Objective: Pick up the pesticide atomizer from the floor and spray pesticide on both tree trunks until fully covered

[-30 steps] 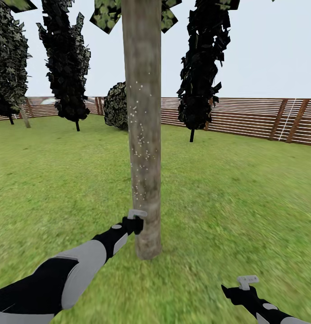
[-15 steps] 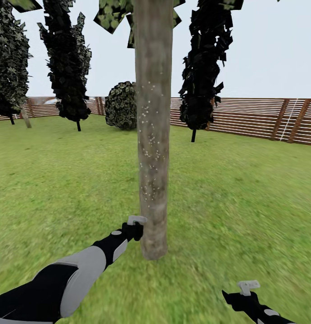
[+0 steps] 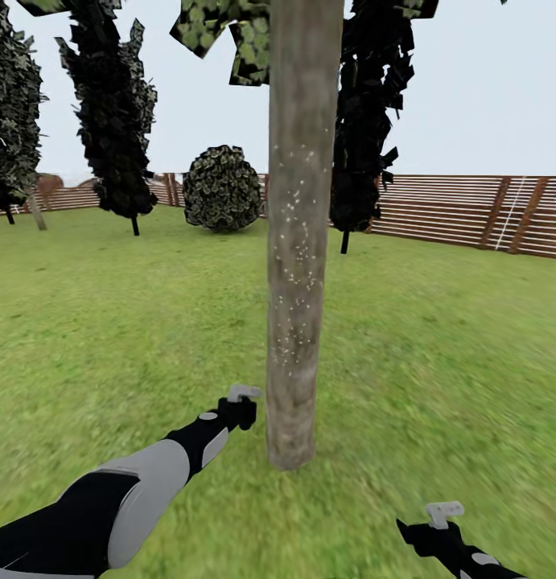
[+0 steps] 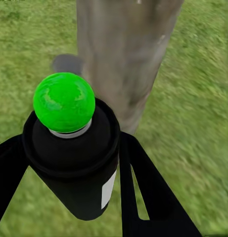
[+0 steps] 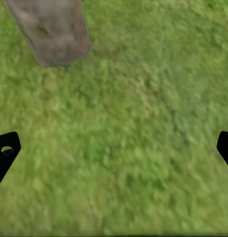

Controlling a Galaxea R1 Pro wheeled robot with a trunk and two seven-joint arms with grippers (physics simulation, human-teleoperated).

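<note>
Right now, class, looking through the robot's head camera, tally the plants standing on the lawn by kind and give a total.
Bare-trunked tree: 1
Dark narrow conifers: 3
Round bush: 1
Total: 5

Grey-brown trunk (image 3: 298,241), white-speckled
</note>
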